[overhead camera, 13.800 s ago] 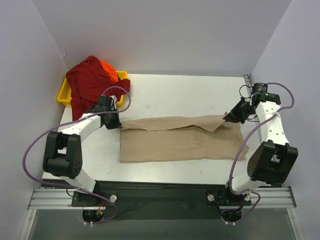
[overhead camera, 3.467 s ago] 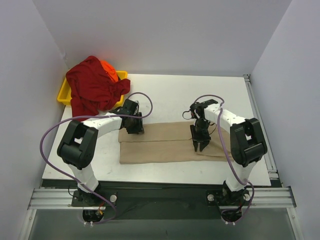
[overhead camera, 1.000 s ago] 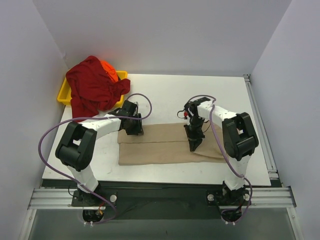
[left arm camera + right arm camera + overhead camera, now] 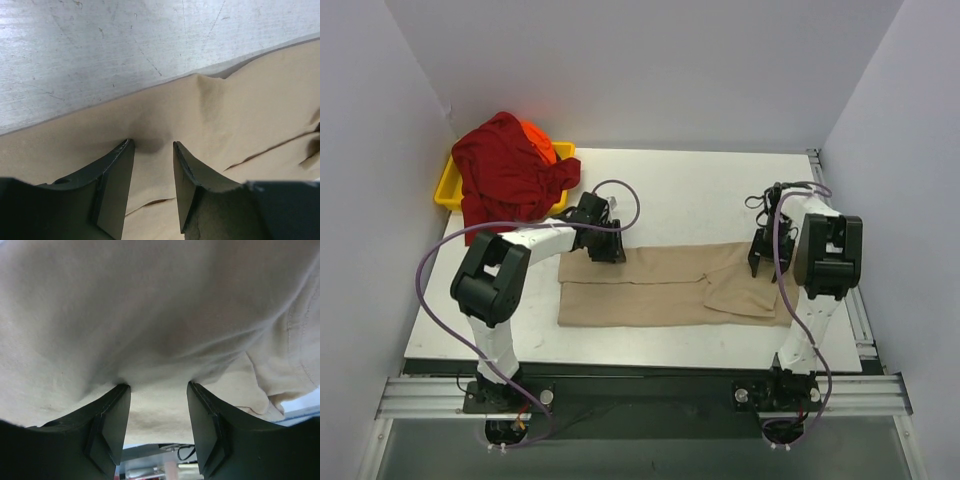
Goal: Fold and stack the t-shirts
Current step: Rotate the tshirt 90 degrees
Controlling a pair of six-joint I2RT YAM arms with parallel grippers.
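Note:
A tan t-shirt [image 4: 650, 285] lies in a long flat band across the table's middle. My left gripper [image 4: 608, 252] rests on its far edge near the left end. In the left wrist view, that gripper [image 4: 152, 144] is open, both tips pressed onto the tan cloth [image 4: 250, 100] with a small ridge between them. My right gripper [image 4: 760, 265] is at the shirt's right end. In the right wrist view it [image 4: 157, 385] is open, its tips against the tan cloth [image 4: 150, 315], nothing clamped. A dark red t-shirt [image 4: 505, 175] and an orange t-shirt [image 4: 538, 140] are heaped at the back left.
A yellow tray [image 4: 448, 190] sits under the heap at the table's back left corner. Bare scratched tabletop [image 4: 100, 40] lies just beyond the tan shirt's far edge. Grey walls stand close on three sides.
My right gripper has let go, opened, and moved from the shirt's middle to its right end. The cloth there now reaches further right. My left gripper shifted slightly right.

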